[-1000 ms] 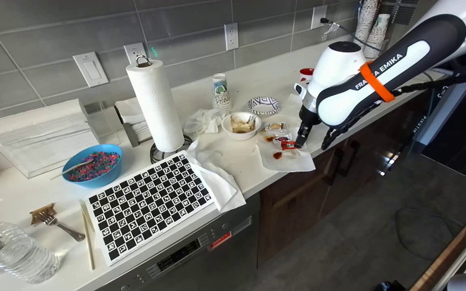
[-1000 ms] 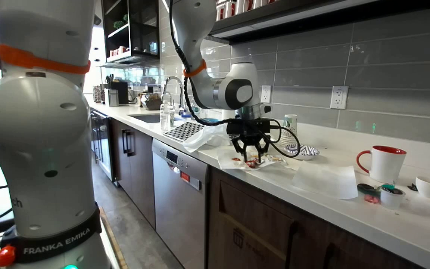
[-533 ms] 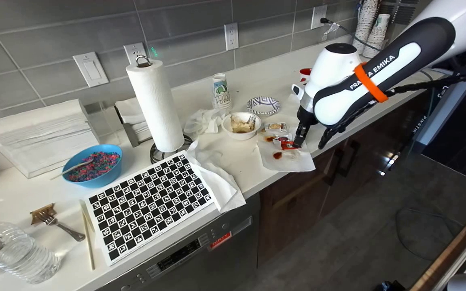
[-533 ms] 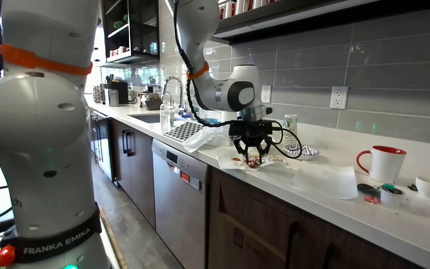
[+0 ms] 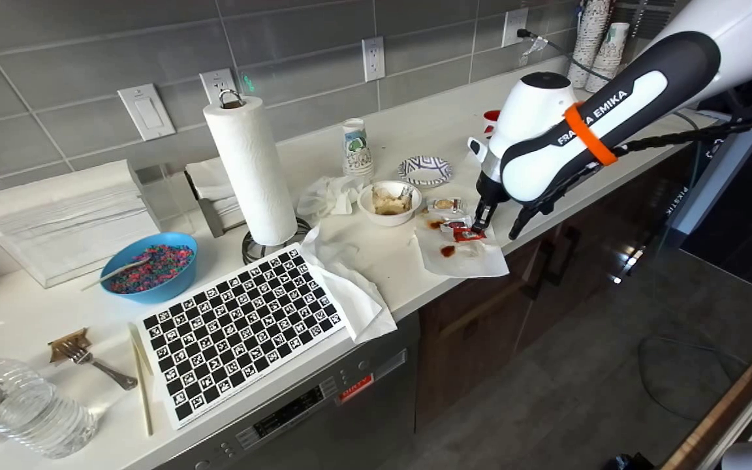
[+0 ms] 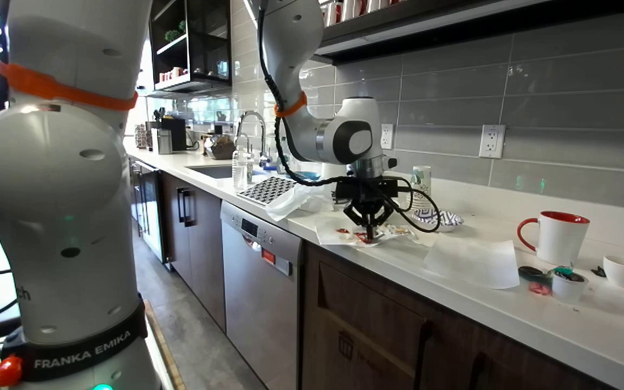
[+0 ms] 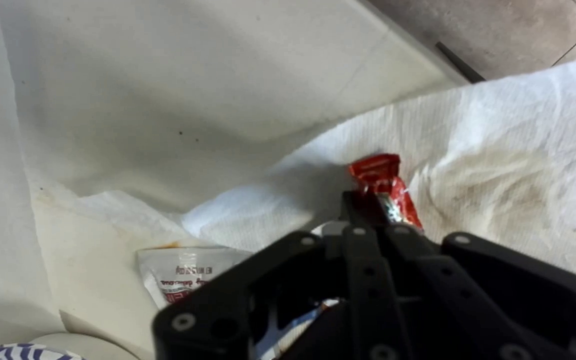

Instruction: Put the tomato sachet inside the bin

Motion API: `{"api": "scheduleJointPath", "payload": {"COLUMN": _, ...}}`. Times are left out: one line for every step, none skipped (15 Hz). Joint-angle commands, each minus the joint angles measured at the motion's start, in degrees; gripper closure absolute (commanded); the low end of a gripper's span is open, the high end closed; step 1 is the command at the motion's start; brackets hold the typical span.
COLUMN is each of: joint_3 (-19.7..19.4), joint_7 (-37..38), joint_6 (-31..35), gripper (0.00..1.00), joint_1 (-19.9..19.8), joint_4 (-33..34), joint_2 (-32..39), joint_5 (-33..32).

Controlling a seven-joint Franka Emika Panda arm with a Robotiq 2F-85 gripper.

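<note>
A small red tomato sachet (image 5: 469, 235) lies on a sauce-stained white napkin (image 5: 444, 260) near the counter's front edge. My gripper (image 6: 369, 236) points down at it with the fingertips together. In the wrist view, red foil of the sachet (image 7: 377, 167) sticks out past the tips of my gripper (image 7: 366, 206) and along their right side. The foil looks pinched between the tips; its rest is hidden by the fingers. Below the counter, a dark wood cabinet front (image 6: 369, 346) bears a bin symbol; the inside of the bin is hidden.
A pale packet (image 7: 193, 270) and another packet (image 5: 444, 204) lie close by. A used white bowl (image 5: 366, 207) and a patterned plate (image 5: 425, 171) stand behind. A white mug (image 6: 563, 241), a paper sheet (image 6: 474, 260) and small cups are farther along the counter.
My gripper's fingers have come together from apart, closing at the red sachet. The arm has shifted slightly, and the gripper is a little lower. The other things have stayed put.
</note>
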Motion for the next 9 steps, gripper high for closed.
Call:
{"api": "scheduleJointPath", "payload": {"joint_3": 1.3, "joint_7": -2.0, "joint_6": 1.1, "gripper": 1.0, "joint_1": -1.3, "joint_4": 0.6, "joint_2": 1.1, "joint_5": 1.5}}
{"api": "scheduleJointPath", "payload": {"joint_3": 1.4, "joint_7": -2.0, "joint_6": 1.2, "gripper": 1.0, "joint_1": -1.4, "joint_4": 0.4, "joint_2": 0.8, "joint_5": 1.6}}
{"api": "scheduleJointPath", "payload": {"joint_3": 1.3, "joint_7": -1.7, "joint_6": 1.2, "gripper": 1.0, "joint_1": -1.3, "joint_4": 0.3, "joint_2": 0.5, "joint_5": 1.3}}
{"api": "scheduleJointPath", "payload": {"joint_3": 1.3, "joint_7": -1.5, "joint_6": 1.3, "gripper": 1.0, "joint_1": -1.2, "joint_4": 0.0, "joint_2": -0.2, "joint_5": 1.3}}
{"api": "scheduleJointPath", "payload": {"joint_3": 1.2, "joint_7": -1.2, "joint_6": 1.2, "gripper": 1.0, "joint_1": -1.1, "joint_4": -0.4, "joint_2": -0.8, "joint_5": 1.0}}
{"api": "scheduleJointPath", "payload": {"joint_3": 1.2, "joint_7": -0.9, "joint_6": 1.2, "gripper": 1.0, "joint_1": -0.9, "joint_4": -0.8, "joint_2": -1.7, "joint_5": 0.8}}
{"api": "scheduleJointPath", "payload": {"joint_3": 1.1, "joint_7": -0.6, "joint_6": 1.1, "gripper": 1.0, "joint_1": -0.7, "joint_4": -1.2, "joint_2": -2.5, "joint_5": 0.7}}
{"api": "scheduleJointPath", "payload": {"joint_3": 1.3, "joint_7": -0.7, "joint_6": 1.0, "gripper": 1.0, "joint_1": -0.7, "joint_4": -1.6, "joint_2": -3.4, "joint_5": 0.9}}
{"api": "scheduleJointPath", "payload": {"joint_3": 1.4, "joint_7": -0.7, "joint_6": 0.9, "gripper": 1.0, "joint_1": -0.5, "joint_4": -2.1, "joint_2": -4.3, "joint_5": 1.1}}
